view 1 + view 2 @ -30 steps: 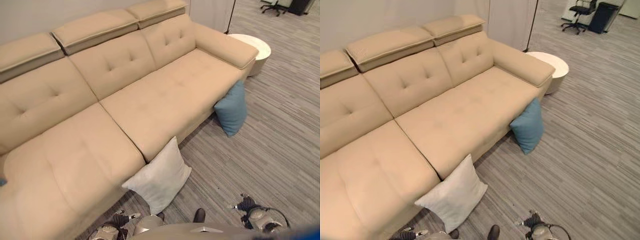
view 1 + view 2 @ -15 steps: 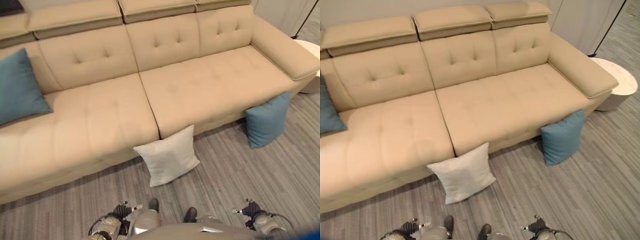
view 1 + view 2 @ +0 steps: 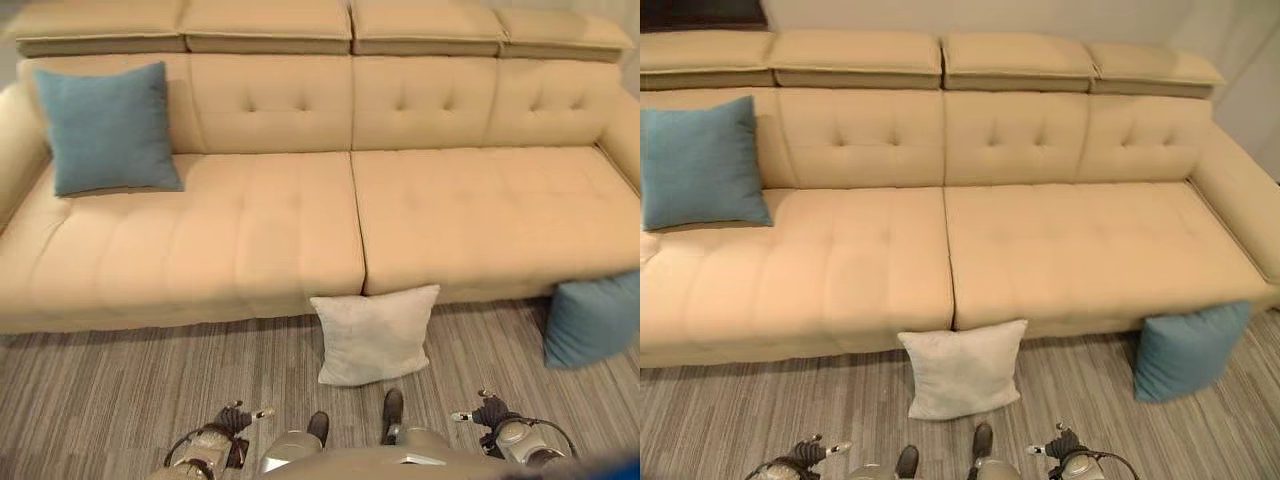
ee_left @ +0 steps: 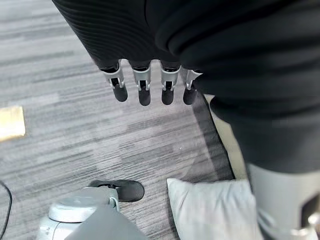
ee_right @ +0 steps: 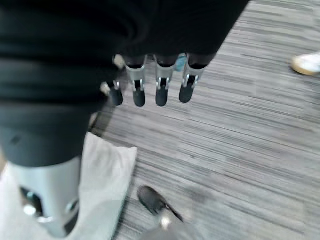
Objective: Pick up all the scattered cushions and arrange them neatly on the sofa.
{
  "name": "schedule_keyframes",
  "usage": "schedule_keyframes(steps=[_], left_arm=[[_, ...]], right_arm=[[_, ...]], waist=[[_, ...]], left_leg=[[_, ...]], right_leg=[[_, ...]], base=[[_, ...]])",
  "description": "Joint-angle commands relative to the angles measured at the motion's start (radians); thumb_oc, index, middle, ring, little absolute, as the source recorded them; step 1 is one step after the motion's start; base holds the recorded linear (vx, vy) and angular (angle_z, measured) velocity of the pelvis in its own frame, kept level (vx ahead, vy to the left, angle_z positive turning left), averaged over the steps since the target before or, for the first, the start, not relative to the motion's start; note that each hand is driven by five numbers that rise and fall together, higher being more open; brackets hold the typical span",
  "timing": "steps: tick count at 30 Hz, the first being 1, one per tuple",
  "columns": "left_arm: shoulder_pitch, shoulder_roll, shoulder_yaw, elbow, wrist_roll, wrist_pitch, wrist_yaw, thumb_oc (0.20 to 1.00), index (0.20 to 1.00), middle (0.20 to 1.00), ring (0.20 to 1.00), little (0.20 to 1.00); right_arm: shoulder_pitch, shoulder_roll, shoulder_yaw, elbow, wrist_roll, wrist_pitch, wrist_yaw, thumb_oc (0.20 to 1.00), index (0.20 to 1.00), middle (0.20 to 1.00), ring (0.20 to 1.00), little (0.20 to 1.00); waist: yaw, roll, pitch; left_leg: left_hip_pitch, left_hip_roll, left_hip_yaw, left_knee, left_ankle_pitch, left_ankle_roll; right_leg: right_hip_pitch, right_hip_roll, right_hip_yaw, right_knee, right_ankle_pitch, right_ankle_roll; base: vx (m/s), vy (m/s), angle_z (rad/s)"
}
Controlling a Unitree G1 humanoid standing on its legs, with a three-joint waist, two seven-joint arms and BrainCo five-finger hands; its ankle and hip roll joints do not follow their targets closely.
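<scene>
A white cushion [image 3: 373,335] stands on the grey floor, leaning against the front of the beige sofa [image 3: 470,215] near its middle seam. A blue cushion [image 3: 592,320] leans on the floor against the sofa's right end. Another blue cushion [image 3: 105,128] sits upright on the sofa's left seat against the backrest. My left hand [image 3: 235,418] hangs low at the bottom of the eye views, left of the white cushion, fingers [image 4: 145,90] straight and holding nothing. My right hand [image 3: 490,412] hangs low to the cushion's right, fingers [image 5: 157,90] straight and holding nothing. The white cushion [image 4: 215,210] lies ahead of both hands.
Grey striped carpet [image 3: 120,390] runs along the sofa's front. The sofa's right armrest [image 3: 1245,225] rises at the far right. A light-coloured shoe [image 5: 307,62] shows on the floor in the right wrist view.
The camera has swung left, so the sofa now shows square on and the blue cushion on its left seat is fully in view. The cushions have not moved, but both hands have.
</scene>
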Motion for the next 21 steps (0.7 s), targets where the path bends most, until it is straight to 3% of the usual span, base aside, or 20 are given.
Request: schedule_keyframes(steps=[1,4,8,14,21], left_arm=[[-0.055,-0.003,0.010,0.005,-0.015,-0.016,0.007,1.000,1.000,1.000,1.000,1.000],[-0.066,-0.010,0.005,-0.013,-0.028,-0.020,0.006,1.000,1.000,1.000,1.000,1.000],[-0.078,-0.021,-0.006,-0.058,-0.050,-0.030,0.004,1.000,1.000,1.000,1.000,1.000],[-0.079,-0.005,0.003,-0.082,-0.058,-0.032,0.008,1.000,1.000,1.000,1.000,1.000],[-0.132,0.045,0.026,-0.194,-0.179,-0.076,0.056,1.000,1.000,1.000,1.000,1.000]], right_arm=[[-0.022,-0.055,0.002,-0.047,0.025,-0.025,-0.017,1.000,1.000,1.000,1.000,1.000],[-0.024,-0.066,0.006,-0.049,0.026,-0.029,-0.018,1.000,1.000,1.000,1.000,1.000],[-0.021,-0.074,0.007,-0.055,0.030,-0.032,-0.017,1.000,1.000,1.000,1.000,1.000],[-0.023,-0.062,0.008,-0.061,0.029,-0.033,-0.021,1.000,1.000,1.000,1.000,1.000],[-0.095,-0.086,-0.004,-0.152,0.066,-0.047,-0.067,1.000,1.000,1.000,1.000,1.000]], waist=[[0.002,-0.020,0.030],[-0.003,-0.030,0.039],[-0.020,-0.034,0.038],[-0.024,-0.039,0.017],[-0.030,-0.036,0.081]], left_leg=[[-0.080,0.043,0.081,0.066,-0.007,-0.058],[-0.126,0.055,0.125,0.120,-0.003,-0.067],[-0.157,0.078,0.280,0.150,-0.007,-0.055],[-0.127,0.074,0.284,0.082,-0.001,-0.043],[-0.229,0.062,0.283,0.146,-0.024,-0.021]], right_leg=[[0.018,-0.020,-0.036,0.059,-0.072,0.059],[0.052,-0.020,-0.080,0.026,-0.078,0.047],[0.076,-0.018,-0.123,0.000,-0.084,0.042],[0.061,-0.010,-0.103,0.001,-0.085,0.047],[-0.087,-0.028,-0.055,0.109,-0.089,0.038]], base=[[0.06,-0.259,0.77],[0.02,-0.118,0.57],[0.02,-0.032,0.58],[0.07,0.032,-0.10],[-0.08,0.056,-0.15]])
